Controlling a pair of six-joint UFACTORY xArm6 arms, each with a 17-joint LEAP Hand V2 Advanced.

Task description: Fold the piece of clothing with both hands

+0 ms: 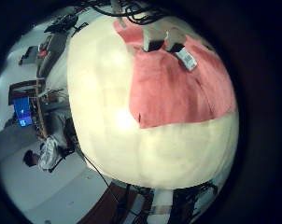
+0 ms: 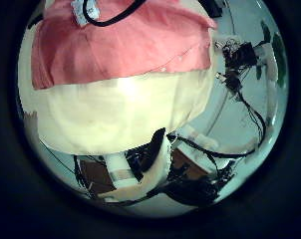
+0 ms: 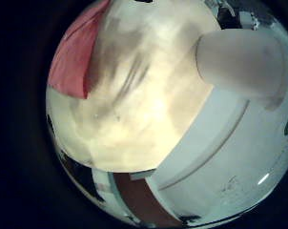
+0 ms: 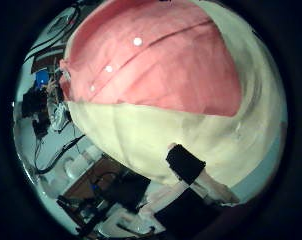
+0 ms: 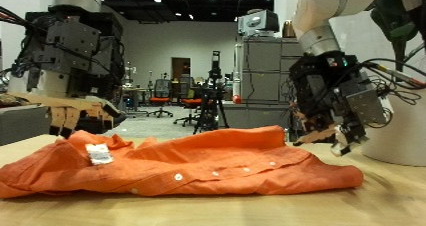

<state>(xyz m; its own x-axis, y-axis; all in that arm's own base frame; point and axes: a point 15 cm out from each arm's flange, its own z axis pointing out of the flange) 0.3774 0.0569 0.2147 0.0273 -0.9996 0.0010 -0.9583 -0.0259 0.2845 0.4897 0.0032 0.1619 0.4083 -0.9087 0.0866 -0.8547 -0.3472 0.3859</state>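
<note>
An orange shirt (image 5: 180,164) lies across the lower frame on the table (image 5: 386,201). The left hand (image 5: 73,111) and right hand (image 5: 333,111) hover above with relaxed fingers, grasping nothing.

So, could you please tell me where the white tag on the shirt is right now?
In the outside view, the white tag lies on top of the orange shirt at its collar end, on the table below the left hand.
</note>
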